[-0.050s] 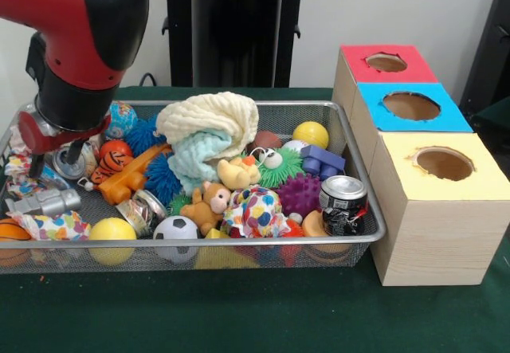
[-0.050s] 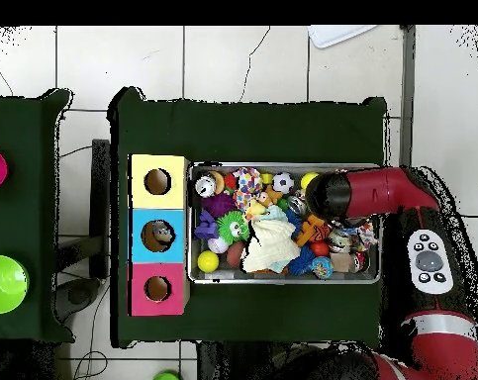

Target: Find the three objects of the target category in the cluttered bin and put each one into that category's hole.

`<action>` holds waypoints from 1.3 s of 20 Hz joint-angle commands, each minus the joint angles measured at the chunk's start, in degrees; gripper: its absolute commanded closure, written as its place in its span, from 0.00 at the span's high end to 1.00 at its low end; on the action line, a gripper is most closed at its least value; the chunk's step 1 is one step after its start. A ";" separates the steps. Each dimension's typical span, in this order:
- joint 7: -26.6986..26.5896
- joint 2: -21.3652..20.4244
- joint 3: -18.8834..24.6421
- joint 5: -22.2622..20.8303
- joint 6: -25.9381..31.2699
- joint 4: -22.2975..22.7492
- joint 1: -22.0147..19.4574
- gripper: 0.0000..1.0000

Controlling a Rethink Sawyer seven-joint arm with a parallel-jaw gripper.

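Observation:
A wire mesh bin (image 1: 362, 245) is full of mixed toys. Among them are a cream cloth (image 1: 211, 118), a brown teddy bear (image 1: 209, 204), a soccer ball (image 1: 175, 229), two yellow balls (image 1: 311, 134) (image 1: 111, 231), a purple spiky ball (image 1: 300, 194) and a soda can (image 1: 343, 203). My gripper (image 1: 54, 158) hangs low over the bin's left end, beside a tiger-striped ball (image 1: 114, 155); its two fingers show below the red arm (image 2: 366, 193). To the right stand the red box (image 1: 386, 64), blue box (image 1: 410, 107) and yellow box (image 1: 442, 164), each with a round hole.
In the overhead view a small object shows inside the blue box's hole (image 2: 160, 235). A silver toy (image 1: 44, 203), a basketball (image 1: 9, 232) and an orange toy (image 1: 131, 176) lie near the gripper. Green cloth (image 1: 239, 313) covers the table around the bin.

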 commanded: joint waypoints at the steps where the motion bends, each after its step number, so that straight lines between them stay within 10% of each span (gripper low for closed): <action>1: -11.61 2.19 -0.61 -6.04 4.50 -4.65 1.35 1.00; 26: -11.68 5.56 1.89 0.06 11.14 -6.32 -1.14 1.00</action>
